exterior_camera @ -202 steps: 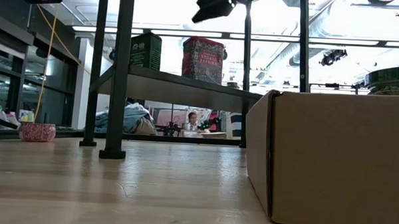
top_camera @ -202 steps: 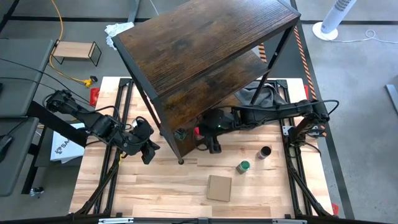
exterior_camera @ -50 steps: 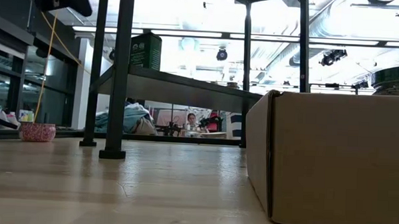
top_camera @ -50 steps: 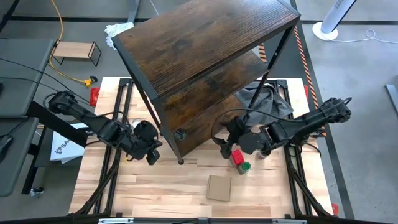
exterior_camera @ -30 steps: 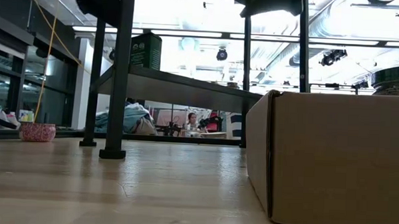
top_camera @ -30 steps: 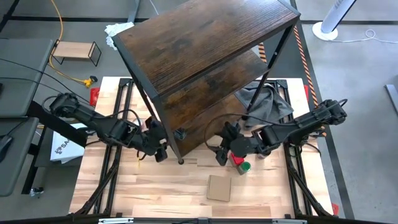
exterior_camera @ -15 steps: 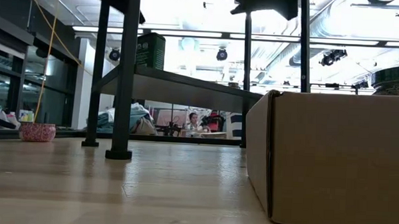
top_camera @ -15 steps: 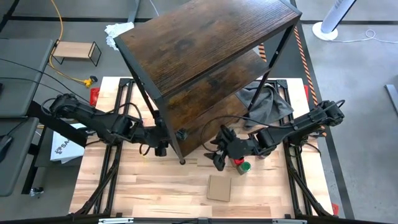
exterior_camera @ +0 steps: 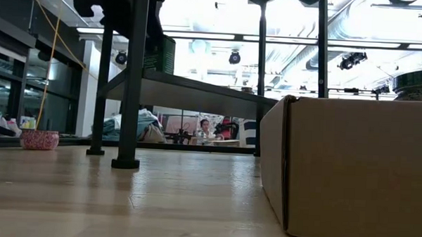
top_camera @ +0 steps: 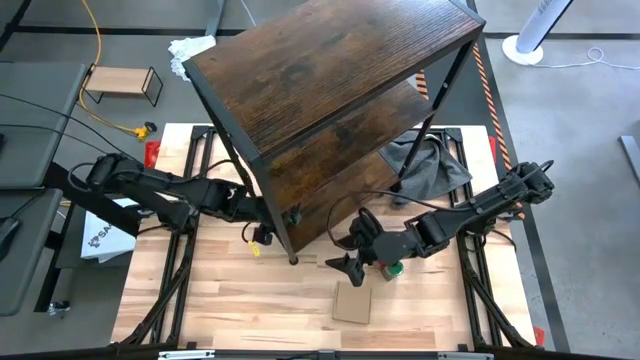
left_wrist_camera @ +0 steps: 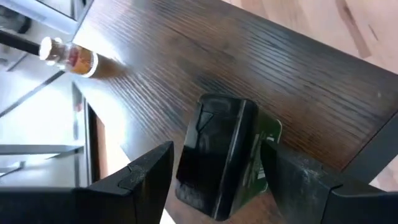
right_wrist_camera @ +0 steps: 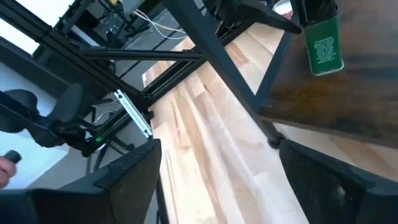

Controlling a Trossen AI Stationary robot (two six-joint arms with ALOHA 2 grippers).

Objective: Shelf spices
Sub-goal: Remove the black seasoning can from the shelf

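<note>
**A:** Where is the dark green tin?

**B:** It is on the lowest board of the shelf, near the front corner post, and the left jaws stand on either side of it. I cannot tell whether they press on it or merely flank it. The left arm reaches in under the shelf from the bench's left side.

**A:** How would it handle?

**B:** My guess is stiff and light: a small metal tin that will not give under pressure. Its painted faces look smooth, so it could slip. It is tall for its footprint, so a nudge near the top might tip it. I would hold it across two opposite flat faces at about mid-height.

**A:** What does it look like?

**B:** It is boxy and very dark green, with a paler green label of small print on one face. Farther along the same board is a small bottle with a pale cap and a reddish label.

**A:** And the right arm?

**B:** The right jaws are spread wide and hold nothing. They hang over the bench in front of the shelf, just beside the green-lidded jar and near the cardboard piece.

**A:** Is that jar next?

**B:** It seems likely. It is round and possibly glass, so I would grip the body below the lid and close gently.
</note>
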